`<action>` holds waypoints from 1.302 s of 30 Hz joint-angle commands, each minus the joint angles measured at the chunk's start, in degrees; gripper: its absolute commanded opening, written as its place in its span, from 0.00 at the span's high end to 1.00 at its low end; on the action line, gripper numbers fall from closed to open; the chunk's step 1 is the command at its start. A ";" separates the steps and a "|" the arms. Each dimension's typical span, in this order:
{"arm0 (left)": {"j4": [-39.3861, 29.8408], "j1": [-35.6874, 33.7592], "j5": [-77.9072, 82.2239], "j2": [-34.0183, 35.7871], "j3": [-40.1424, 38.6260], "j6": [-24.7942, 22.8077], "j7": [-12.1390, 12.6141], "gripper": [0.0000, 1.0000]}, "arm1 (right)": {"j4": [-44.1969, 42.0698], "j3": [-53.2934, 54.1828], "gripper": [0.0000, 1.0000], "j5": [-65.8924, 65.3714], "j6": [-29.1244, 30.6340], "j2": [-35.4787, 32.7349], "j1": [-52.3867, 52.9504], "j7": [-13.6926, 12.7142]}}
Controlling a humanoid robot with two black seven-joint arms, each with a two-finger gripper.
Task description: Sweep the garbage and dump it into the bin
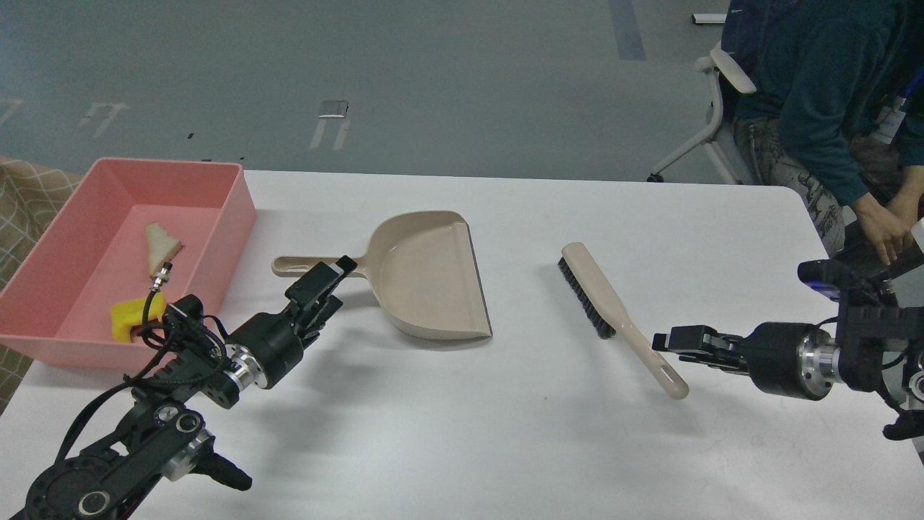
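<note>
The pink bin stands at the table's left edge. Inside it lie the garbage pieces: the yellow sponge piece near the front and the pale beige strip behind it. My left gripper is open and empty, just in front of the handle of the beige dustpan, apart from it. The beige brush with black bristles lies slanted on the table. My right gripper is open, just right of the brush handle and not holding it.
A person sits on a chair at the table's far right corner, with hands near my right arm. A beige checked cloth lies left of the bin. The table's right edge runs close to my right arm.
</note>
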 commanded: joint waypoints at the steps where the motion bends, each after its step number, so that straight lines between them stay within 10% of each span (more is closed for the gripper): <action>1: -3.62 1.11 -2.58 2.91 -0.74 -1.20 0.01 0.02 | 1.19 1.86 0.30 0.17 1.07 -4.05 0.09 0.23; 7: -11.09 3.92 -6.54 7.13 -4.69 -6.56 0.10 0.02 | 0.93 6.69 0.06 0.52 1.60 -10.29 0.09 1.11; 15: -11.63 -2.13 -14.27 7.05 -18.40 -18.95 0.89 0.02 | -8.29 18.73 0.04 1.84 0.99 -6.00 0.26 6.56; 23: 0.92 -19.97 -15.24 6.79 -19.46 -19.05 0.10 0.02 | -28.15 40.88 0.09 1.75 1.34 11.84 1.93 9.20; 30: 22.17 -35.86 -15.59 -0.49 -18.67 -19.75 -4.82 0.02 | -47.29 44.23 0.09 1.84 1.07 25.18 12.29 21.05; 39: 38.02 -43.71 -27.81 -12.72 -17.62 -18.43 -4.91 0.02 | -59.54 55.04 0.09 8.08 0.55 40.67 14.50 21.77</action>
